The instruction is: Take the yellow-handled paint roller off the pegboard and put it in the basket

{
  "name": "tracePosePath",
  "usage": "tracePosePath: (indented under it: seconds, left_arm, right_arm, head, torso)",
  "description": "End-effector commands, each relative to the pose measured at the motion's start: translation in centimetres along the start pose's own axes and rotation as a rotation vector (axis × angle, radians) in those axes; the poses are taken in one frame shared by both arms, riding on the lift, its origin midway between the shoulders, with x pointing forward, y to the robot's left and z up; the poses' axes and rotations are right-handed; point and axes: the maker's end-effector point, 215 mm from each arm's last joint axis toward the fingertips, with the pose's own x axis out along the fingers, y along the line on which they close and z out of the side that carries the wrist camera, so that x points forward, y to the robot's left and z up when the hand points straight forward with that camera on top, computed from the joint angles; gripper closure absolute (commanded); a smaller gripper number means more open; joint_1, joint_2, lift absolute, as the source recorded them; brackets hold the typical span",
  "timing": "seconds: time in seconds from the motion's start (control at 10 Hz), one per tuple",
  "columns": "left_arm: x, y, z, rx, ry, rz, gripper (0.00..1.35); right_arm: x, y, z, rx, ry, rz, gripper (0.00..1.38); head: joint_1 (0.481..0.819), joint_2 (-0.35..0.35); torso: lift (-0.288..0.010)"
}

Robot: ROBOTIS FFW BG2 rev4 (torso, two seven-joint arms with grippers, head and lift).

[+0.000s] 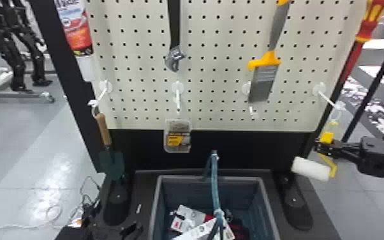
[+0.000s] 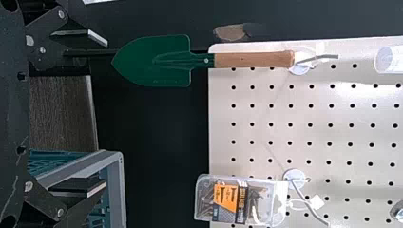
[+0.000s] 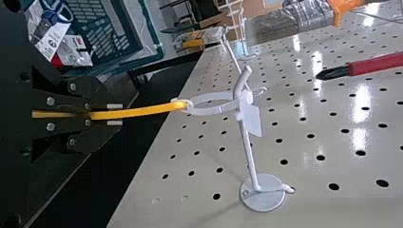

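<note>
At the right of the head view, my right gripper (image 1: 322,145) is shut on the yellow handle (image 1: 327,137) of the paint roller, whose white roller (image 1: 311,169) hangs below. In the right wrist view my right gripper (image 3: 115,114) pinches the yellow handle (image 3: 142,111); a white loop (image 3: 214,103) joins its end to the peg hook (image 3: 248,152). The basket (image 1: 266,204) stands below the pegboard (image 1: 220,73), left of the roller. Low at the left, my left gripper (image 1: 115,215) is open below the trowel; in its wrist view the left gripper (image 2: 97,113) has its fingers wide apart.
A green trowel (image 1: 111,162) hangs at left, a boxed screw set (image 1: 178,137) at centre. A wrench (image 1: 175,59), a scraper (image 1: 264,81) and a red screwdriver (image 1: 357,52) hang higher. The basket's handle (image 1: 214,182) stands upright over packaged items (image 1: 189,218).
</note>
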Motion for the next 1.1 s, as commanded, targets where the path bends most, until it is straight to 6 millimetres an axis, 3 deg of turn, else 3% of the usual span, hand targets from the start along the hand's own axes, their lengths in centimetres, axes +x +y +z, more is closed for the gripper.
tracePosePath:
  seconds: [0.0, 0.3, 0.7, 0.8, 1.0]
  left_arm:
    - [-0.1, 0.0, 0.0, -0.003, 0.002, 0.001, 0.26]
    - [-0.1, 0.0, 0.0, -0.002, 0.000, 0.002, 0.25]
    - [-0.2, 0.0, 0.0, -0.001, 0.000, 0.002, 0.26]
    - [-0.2, 0.0, 0.0, -0.001, 0.000, 0.002, 0.26]
    - [-0.3, -0.1, -0.2, -0.002, 0.006, 0.001, 0.26]
  right_arm:
    - [-0.8, 0.6, 0.5, -0.017, 0.010, -0.008, 1.28]
    - [-1.3, 2.0, 1.8, -0.051, 0.030, -0.001, 1.28]
    - [-3.9, 2.8, 6.8, -0.147, 0.002, -0.067, 1.28]
    - [-4.7, 3.0, 6.9, -0.149, 0.005, -0.087, 1.28]
    - [-4.4, 4.5, 3.8, -0.082, 0.044, -0.086, 1.28]
  head:
    - [0.549, 0.000]
    - [0.549, 0.000]
    - [0.549, 0.000]
    - [0.549, 0.000]
    - [0.549, 0.000]
  torso:
    - [-0.100]
    - [-0.100]
    - [-0.100]
    - [-0.100]
    - [-0.100]
